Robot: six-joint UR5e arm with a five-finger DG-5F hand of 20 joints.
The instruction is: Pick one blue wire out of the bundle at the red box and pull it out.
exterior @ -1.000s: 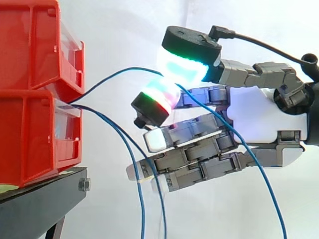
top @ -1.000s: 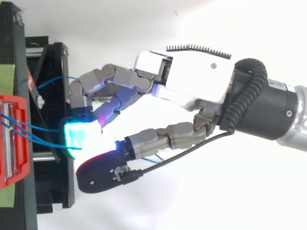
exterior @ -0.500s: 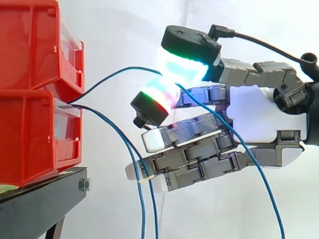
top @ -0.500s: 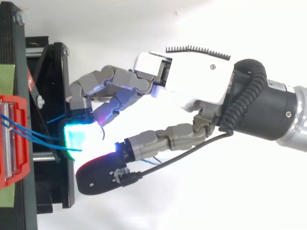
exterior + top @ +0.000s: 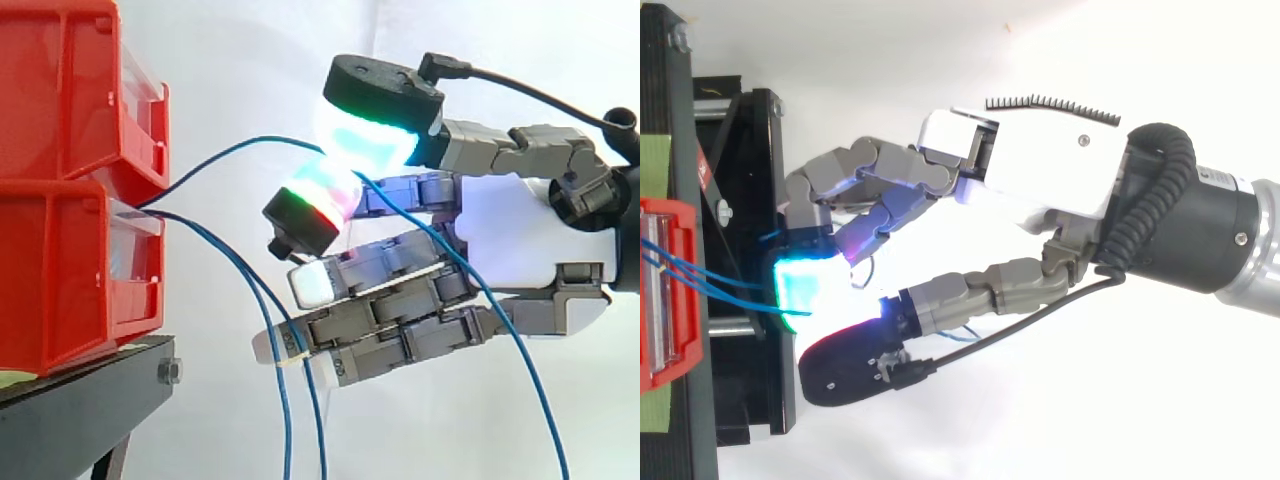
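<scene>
The hand [image 5: 510, 235] pinches one thin blue wire [image 5: 225, 152] near the front edge of the red plastic box [image 5: 60, 280]. Expect it to be limp and slippery; pull steadily.

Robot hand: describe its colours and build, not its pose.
The robot hand has a white palm shell and grey segmented fingers. Its thick pads glow cyan, green and red, backed in black. Behind it sits a black round wrist, then a silver section.
</scene>
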